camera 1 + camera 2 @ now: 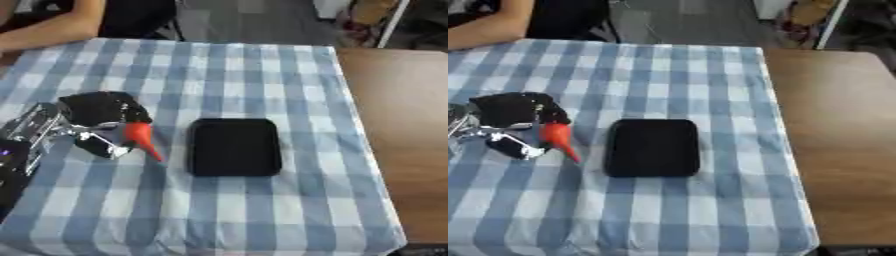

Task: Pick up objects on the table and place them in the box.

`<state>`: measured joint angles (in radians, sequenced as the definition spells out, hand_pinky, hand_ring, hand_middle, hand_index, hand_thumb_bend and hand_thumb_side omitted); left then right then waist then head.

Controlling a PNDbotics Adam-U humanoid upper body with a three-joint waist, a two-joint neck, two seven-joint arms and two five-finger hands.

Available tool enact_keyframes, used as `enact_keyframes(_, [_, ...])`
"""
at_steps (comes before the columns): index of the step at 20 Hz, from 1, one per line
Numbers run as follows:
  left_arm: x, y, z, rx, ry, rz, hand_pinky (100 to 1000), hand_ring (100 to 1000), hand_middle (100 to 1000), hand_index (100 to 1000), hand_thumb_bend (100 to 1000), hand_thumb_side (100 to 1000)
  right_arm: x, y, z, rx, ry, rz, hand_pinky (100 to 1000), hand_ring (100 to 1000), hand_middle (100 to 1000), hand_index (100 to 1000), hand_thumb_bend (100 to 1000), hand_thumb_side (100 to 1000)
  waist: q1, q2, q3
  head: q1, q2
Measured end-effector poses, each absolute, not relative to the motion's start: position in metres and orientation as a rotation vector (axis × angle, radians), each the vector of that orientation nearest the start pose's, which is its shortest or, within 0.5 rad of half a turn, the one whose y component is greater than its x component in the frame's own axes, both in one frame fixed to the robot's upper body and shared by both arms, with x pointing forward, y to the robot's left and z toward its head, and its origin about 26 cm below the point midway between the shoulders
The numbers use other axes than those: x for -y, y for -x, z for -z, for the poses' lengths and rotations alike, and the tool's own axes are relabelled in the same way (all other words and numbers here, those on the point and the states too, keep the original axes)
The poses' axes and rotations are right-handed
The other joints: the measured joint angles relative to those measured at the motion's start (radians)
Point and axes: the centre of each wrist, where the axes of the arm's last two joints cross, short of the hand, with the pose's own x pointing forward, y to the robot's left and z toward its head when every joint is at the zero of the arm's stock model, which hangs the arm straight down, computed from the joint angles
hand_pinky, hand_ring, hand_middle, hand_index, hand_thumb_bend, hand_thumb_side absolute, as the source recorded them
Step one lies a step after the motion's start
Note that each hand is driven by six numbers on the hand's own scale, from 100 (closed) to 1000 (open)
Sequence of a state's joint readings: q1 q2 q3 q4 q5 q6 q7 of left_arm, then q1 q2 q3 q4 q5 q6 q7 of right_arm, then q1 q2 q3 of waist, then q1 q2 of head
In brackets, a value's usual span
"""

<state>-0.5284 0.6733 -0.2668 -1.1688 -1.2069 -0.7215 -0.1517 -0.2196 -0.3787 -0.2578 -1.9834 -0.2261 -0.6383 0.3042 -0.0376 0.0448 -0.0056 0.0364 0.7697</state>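
Note:
My left hand (98,119) comes in from the left edge, its black fingers curled round the thick end of an orange carrot-shaped object (143,139). The carrot's tip points down and right, toward the black tray (234,146) at the middle of the table. The tip stays a little left of the tray's left rim. Whether the carrot touches the cloth I cannot tell. Nothing lies inside the tray. My right hand shows in neither view.
A blue and white checked cloth (254,75) covers the table. Bare brown wood (398,130) runs along the right side. A person's arm (52,27) rests on the far left corner of the table.

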Motion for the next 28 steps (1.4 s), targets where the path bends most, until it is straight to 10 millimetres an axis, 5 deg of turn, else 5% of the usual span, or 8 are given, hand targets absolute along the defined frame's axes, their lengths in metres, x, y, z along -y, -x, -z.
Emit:
enact_keyframes(9, [-0.3660, -0.3955, -0.1044, -1.640, 1.082, -2.932, 934, 859, 833, 903, 584, 579, 0.3395, -0.2844, -0.2023, -3.327, -0.166, 0.722, 585, 781, 825, 870, 100, 400, 0.001, 0.000, 0.000, 0.000, 0.000])
enact_keyframes(13, [-0.3658, -0.3956, -0.1047, -1.652, 1.087, -2.920, 813, 769, 750, 840, 525, 435, 0.3395, -0.2844, -0.2023, -3.327, -0.166, 0.722, 585, 781, 825, 870, 100, 399, 0.002, 0.000, 0.000, 0.000, 0.000])
enact_keyframes(14, [-0.3658, -0.3957, -0.1048, -1.662, 1.092, -2.912, 696, 694, 683, 793, 476, 335, 0.3395, -0.2844, -0.2023, -3.327, -0.166, 0.722, 585, 781, 825, 869, 100, 399, 0.002, 0.000, 0.000, 0.000, 0.000])
enact_keyframes(18, [-0.3653, -0.3964, -0.1061, -1.711, 1.121, -2.876, 547, 563, 596, 726, 388, 236, 0.3394, -0.2844, -0.2023, -3.327, -0.165, 0.722, 585, 781, 825, 869, 100, 399, 0.002, 0.000, 0.000, 0.000, 0.000])
enact_keyframes(21, [-0.3654, -0.3963, -0.1060, -1.739, 1.137, -2.859, 408, 481, 552, 685, 331, 213, 0.3394, -0.2844, -0.2023, -3.327, -0.164, 0.722, 586, 781, 825, 869, 100, 398, 0.002, 0.000, 0.000, 0.000, 0.000])
enact_keyframes(22, [-0.3654, -0.3963, -0.1059, -1.748, 1.141, -2.854, 457, 507, 565, 698, 349, 220, 0.3394, -0.2844, -0.2023, -3.327, -0.164, 0.722, 585, 781, 825, 869, 100, 398, 0.002, 0.000, 0.000, 0.000, 0.000])
enact_keyframes(23, [-0.3653, -0.3963, -0.1058, -1.754, 1.143, -2.849, 294, 427, 527, 651, 289, 196, 0.3394, -0.2844, -0.2023, -3.327, -0.164, 0.722, 585, 781, 825, 869, 100, 398, 0.002, 0.000, 0.000, 0.000, 0.000])
enact_keyframes(28, [-0.3657, -0.3961, -0.1045, -1.811, 1.155, -2.823, 100, 322, 482, 581, 238, 171, 0.3394, -0.2844, -0.2023, -3.328, -0.164, 0.725, 585, 782, 825, 869, 100, 398, 0.002, 0.000, 0.000, 0.000, 0.000])
